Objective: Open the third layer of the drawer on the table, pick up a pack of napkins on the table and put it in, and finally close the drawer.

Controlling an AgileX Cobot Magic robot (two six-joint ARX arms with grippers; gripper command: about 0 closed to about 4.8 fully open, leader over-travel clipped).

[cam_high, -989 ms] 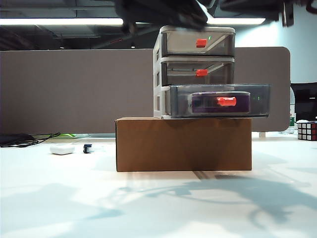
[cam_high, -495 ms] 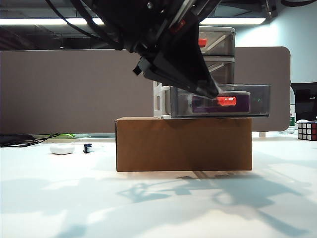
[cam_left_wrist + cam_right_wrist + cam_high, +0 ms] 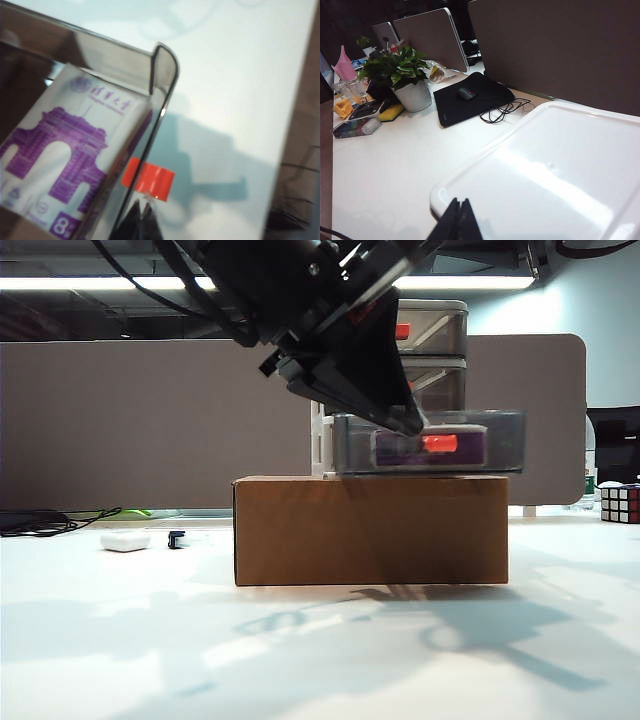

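Within a second, the left gripper [image 3: 412, 423] dropped from the top edge of the exterior view, where it was only a dark blur above the drawer [image 3: 395, 380], to the front of the third layer [image 3: 428, 443], its shut fingertips [image 3: 141, 220] pressed close beside the red-orange tab handle [image 3: 148, 180]. The third layer, which had stood pulled well out toward the camera, slid partway back into the cabinet ahead of the gripper, and the pack of napkins [image 3: 65, 165] lying inside went back with it. The arm came to hide much of the two upper tiers, and its shadow on the table [image 3: 300, 650] shifted.
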